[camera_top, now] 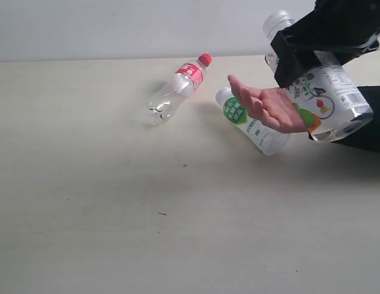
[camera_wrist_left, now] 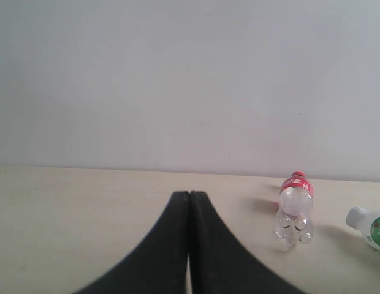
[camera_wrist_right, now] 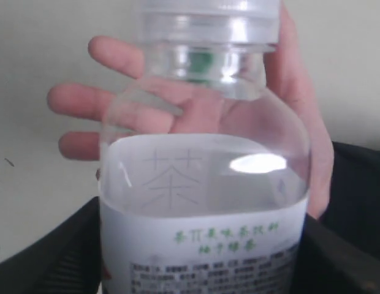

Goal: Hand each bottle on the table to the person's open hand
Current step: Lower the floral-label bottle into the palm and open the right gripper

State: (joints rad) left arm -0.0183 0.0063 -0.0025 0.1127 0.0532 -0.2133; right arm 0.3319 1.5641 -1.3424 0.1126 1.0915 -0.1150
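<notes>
My left gripper (camera_wrist_left: 189, 205) is clenched, empty. The green-label bottle (camera_top: 254, 130) lies on the table (camera_top: 116, 214), partly hidden behind the open hand (camera_top: 273, 109). Just beside that hand, my right gripper (camera_top: 300, 55) grasps the floral bottle (camera_top: 328, 101), tilted. Farther from the hand lies the cola bottle (camera_top: 178, 89).

A plain, pale grey-white wall (camera_top: 116, 27) runs across 12 o'clock, bare and unmarked, meeting the far edge of the wide beige bench (camera_top: 104, 233). The bench top shows faint wood grain and a few dark specks toward 6 o'clock. The light is soft and even.
</notes>
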